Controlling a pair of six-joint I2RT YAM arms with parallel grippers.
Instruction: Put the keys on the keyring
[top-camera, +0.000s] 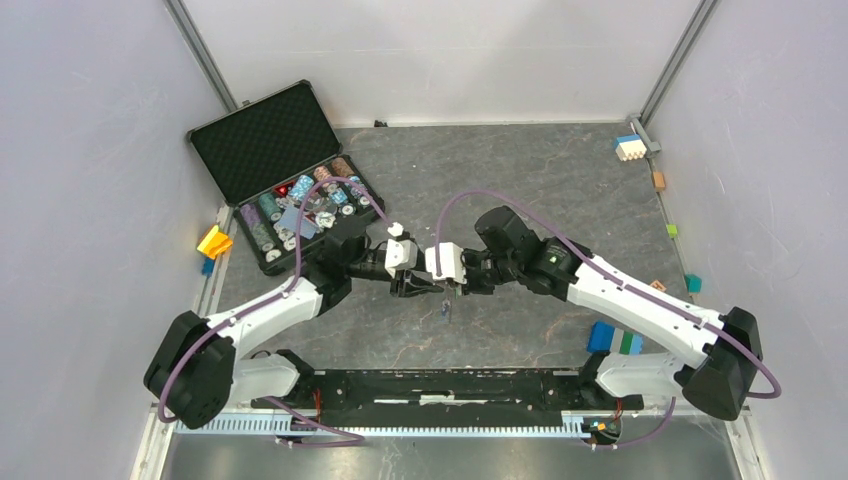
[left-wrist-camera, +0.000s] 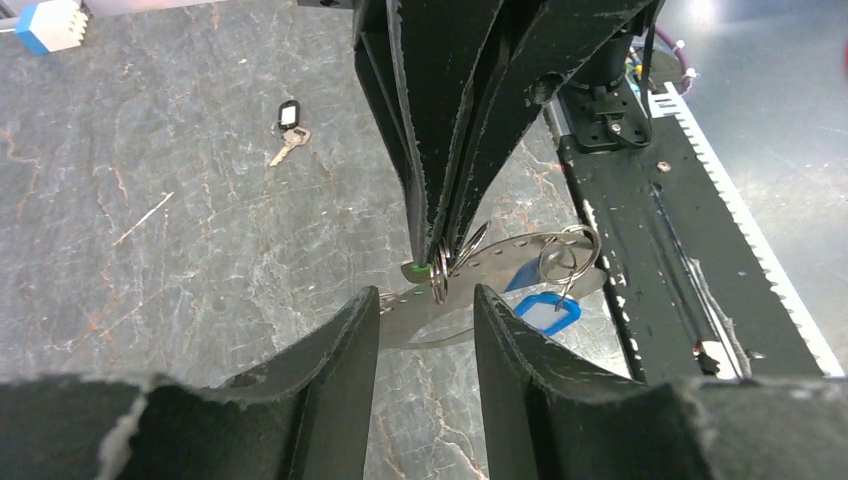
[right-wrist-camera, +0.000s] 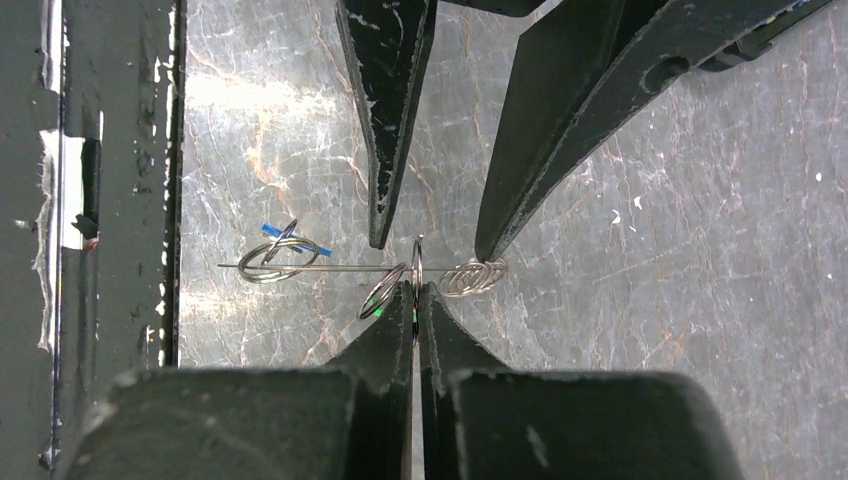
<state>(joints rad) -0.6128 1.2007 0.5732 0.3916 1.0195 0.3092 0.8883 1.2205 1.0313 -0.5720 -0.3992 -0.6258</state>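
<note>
Keyring (left-wrist-camera: 490, 262) hangs clear of the table (left-wrist-camera: 150, 250) between the 2 grippers, at the middle of the workspace. Right gripper (right-wrist-camera: 415, 300) has its fingers pressed fully together on what looks like the small split ring of the green key (left-wrist-camera: 412, 268), just where that ring meets the loop. Whether the loop itself is also pinched I cannot tell. Left gripper (left-wrist-camera: 428, 295) is partly open and holds nothing, with 1 finger on either side of that spot. Blue key (left-wrist-camera: 545, 312) dangles from the loop on its own ring. Black key (left-wrist-camera: 288, 128) lies flat on the table, well apart.

All of it looks light, thin and hard: slippery metal, likely to swivel in a pinch. I would take the black key by its plastic tag, its broadest flat face, and pinch the loop across its wire.
</note>
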